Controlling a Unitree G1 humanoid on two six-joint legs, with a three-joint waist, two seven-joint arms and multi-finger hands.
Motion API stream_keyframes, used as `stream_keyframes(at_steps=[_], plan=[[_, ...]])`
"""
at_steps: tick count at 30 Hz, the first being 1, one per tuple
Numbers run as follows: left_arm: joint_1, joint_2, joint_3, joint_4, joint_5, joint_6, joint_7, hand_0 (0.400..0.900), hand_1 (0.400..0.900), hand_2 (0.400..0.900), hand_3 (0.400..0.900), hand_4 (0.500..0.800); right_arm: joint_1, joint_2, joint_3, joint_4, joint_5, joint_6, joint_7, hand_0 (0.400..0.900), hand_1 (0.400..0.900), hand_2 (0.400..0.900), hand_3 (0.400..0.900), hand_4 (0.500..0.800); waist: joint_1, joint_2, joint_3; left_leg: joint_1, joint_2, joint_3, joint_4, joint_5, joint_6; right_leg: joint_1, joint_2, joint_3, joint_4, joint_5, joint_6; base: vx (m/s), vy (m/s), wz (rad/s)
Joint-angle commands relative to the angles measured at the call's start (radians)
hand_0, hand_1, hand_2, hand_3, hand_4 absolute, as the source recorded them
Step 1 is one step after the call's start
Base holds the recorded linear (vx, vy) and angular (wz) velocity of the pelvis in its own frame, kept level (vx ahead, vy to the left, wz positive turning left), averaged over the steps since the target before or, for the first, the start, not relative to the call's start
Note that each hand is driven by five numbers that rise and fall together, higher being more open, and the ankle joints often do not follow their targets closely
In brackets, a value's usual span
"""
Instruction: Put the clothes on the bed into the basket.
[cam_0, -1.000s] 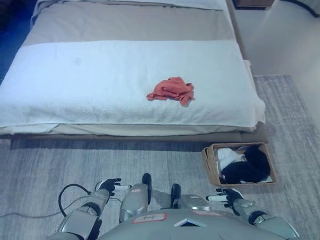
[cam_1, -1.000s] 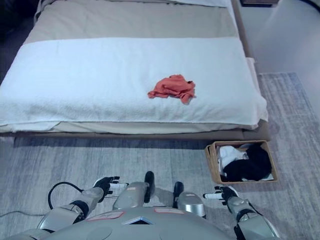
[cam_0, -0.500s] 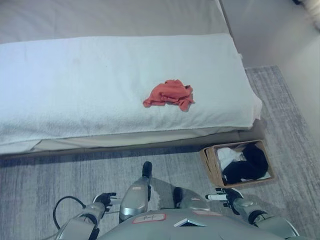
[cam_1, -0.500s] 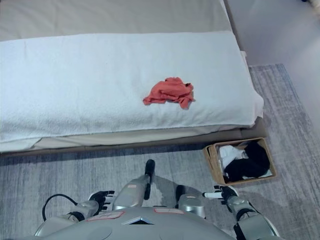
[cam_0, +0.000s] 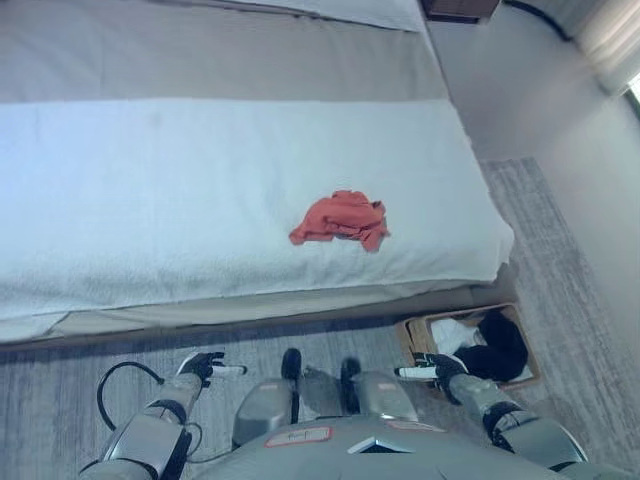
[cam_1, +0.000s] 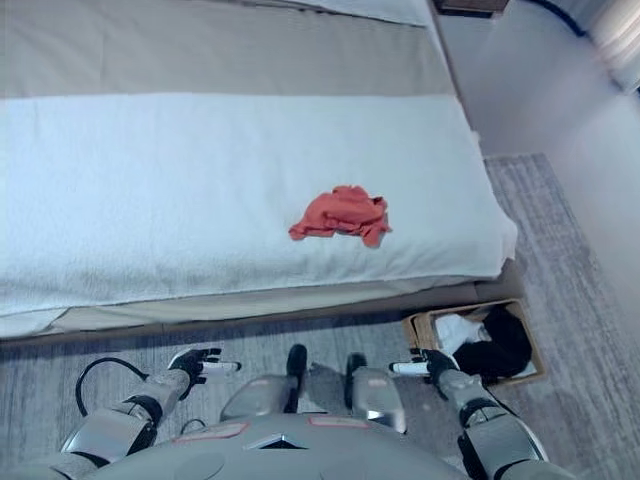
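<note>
A crumpled red cloth (cam_0: 340, 219) lies on the white blanket of the bed (cam_0: 150, 190), toward its right front part. On the floor by the bed's right front corner stands a brown basket (cam_0: 522, 340) holding black and white clothes. My left hand (cam_0: 200, 367) hangs low at the lower left over the carpet, fingers relaxed and empty. My right hand (cam_0: 432, 368) shows at the lower right, just left of the basket, also open and empty. Both hands are well short of the red cloth.
A grey carpet (cam_0: 60, 370) covers the floor in front of the bed. To the right of the bed runs bare pale floor (cam_0: 530, 110). A dark nightstand corner (cam_0: 458, 8) shows at the top right.
The camera has shifted, so the bed sits nearer and lower in view. Both hands stay low and empty.
</note>
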Motion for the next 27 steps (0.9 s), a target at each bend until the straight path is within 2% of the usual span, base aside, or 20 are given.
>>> stream_keyframes(at_steps=[1,4,5,8,10,12,17,19,23,27], plan=[[0.022,0.039,0.029,0.012,-0.004,-0.001,0.010,0.900,0.900,0.900,0.900,0.800,-0.032,-0.107,0.001,-0.059,0.004,-0.012,-0.030,0.900,0.900,0.900,0.900,0.800,-0.012,-0.002,0.010,0.010,-0.007,-0.016,0.075,-0.128,-0.149,-0.059,-0.040,0.042,-0.050,0.201,0.011,0.19,-0.156,0.40],[0.036,0.043,0.044,0.021,0.004,-0.003,0.003,0.900,0.900,0.900,0.900,0.800,-0.050,-0.158,-0.002,-0.148,-0.011,-0.016,-0.039,0.900,0.900,0.900,0.900,0.800,-0.015,-0.023,0.005,0.036,-0.014,-0.025,0.073,-0.148,-0.159,-0.033,-0.032,0.059,-0.045,0.215,0.020,0.20,-0.223,0.36],[0.053,0.038,0.054,0.022,0.007,-0.004,0.002,0.900,0.900,0.900,0.900,0.800,-0.079,-0.221,-0.011,-0.223,-0.017,-0.027,-0.040,0.900,0.900,0.900,0.900,0.800,-0.011,-0.021,-0.015,0.053,0.004,-0.029,0.047,-0.144,-0.168,-0.016,-0.024,0.041,-0.053,0.212,0.015,0.25,-0.321,0.27],[0.091,0.027,0.050,0.026,0.029,-0.006,-0.012,0.900,0.900,0.900,0.900,0.800,-0.147,-0.343,-0.010,-0.293,-0.029,-0.045,-0.038,0.900,0.900,0.900,0.900,0.800,-0.008,-0.007,-0.041,0.065,0.041,-0.050,0.012,-0.130,-0.189,0.015,-0.014,0.007,-0.065,0.190,0.004,0.18,-0.237,0.37],[0.094,0.022,0.045,0.028,0.030,-0.004,-0.016,0.900,0.900,0.900,0.900,0.800,-0.180,-0.369,-0.004,-0.305,-0.024,-0.048,-0.040,0.900,0.900,0.900,0.900,0.800,-0.008,-0.001,-0.044,0.063,0.053,-0.059,0.000,-0.122,-0.196,0.021,-0.010,-0.006,-0.070,0.183,0.000,0.06,-0.139,0.29],[0.104,0.007,0.018,0.028,0.037,-0.004,-0.019,0.900,0.900,0.900,0.900,0.800,-0.306,-0.434,0.044,-0.295,-0.025,-0.059,-0.044,0.900,0.900,0.900,0.900,0.800,0.003,0.009,-0.054,0.058,0.084,-0.074,-0.031,-0.101,-0.217,0.030,0.000,-0.043,-0.081,0.166,-0.010,0.07,-0.182,0.36],[0.104,-0.009,-0.011,0.029,0.026,-0.001,-0.016,0.900,0.900,0.900,0.900,0.800,-0.489,-0.446,0.134,-0.269,-0.023,-0.064,-0.056,0.900,0.900,0.900,0.900,0.800,0.017,0.019,-0.054,0.046,0.105,-0.078,-0.049,-0.083,-0.231,0.039,0.006,-0.070,-0.098,0.158,-0.018,0.03,-0.107,0.18],[0.108,-0.019,-0.028,0.029,0.006,-0.002,-0.013,0.900,0.900,0.900,0.900,0.800,-0.611,-0.417,0.187,-0.236,-0.007,-0.063,-0.073,0.900,0.900,0.900,0.900,0.800,0.034,0.026,-0.041,0.027,0.110,-0.079,-0.052,-0.073,-0.236,0.034,0.006,-0.081,-0.108,0.160,-0.020,-0.01,-0.070,0.13],[0.096,-0.011,-0.041,0.025,-0.032,-0.006,-0.002,0.900,0.900,0.900,0.900,0.800,-0.784,-0.379,0.249,-0.142,0.016,-0.059,-0.089,0.900,0.900,0.900,0.900,0.800,0.060,0.044,-0.001,-0.019,0.100,-0.088,-0.044,-0.057,-0.240,0.004,0.002,-0.085,-0.106,0.164,-0.024,-0.07,-0.032,0.15],[0.088,-0.006,-0.056,0.012,-0.057,-0.011,-0.001,0.900,0.900,0.900,0.900,0.800,-0.856,-0.345,0.266,-0.067,0.026,-0.057,-0.104,0.900,0.900,0.900,0.900,0.800,0.081,0.062,0.032,-0.058,0.088,-0.103,-0.036,-0.042,-0.241,-0.023,-0.005,-0.094,-0.096,0.164,-0.028,-0.07,-0.016,0.21]])
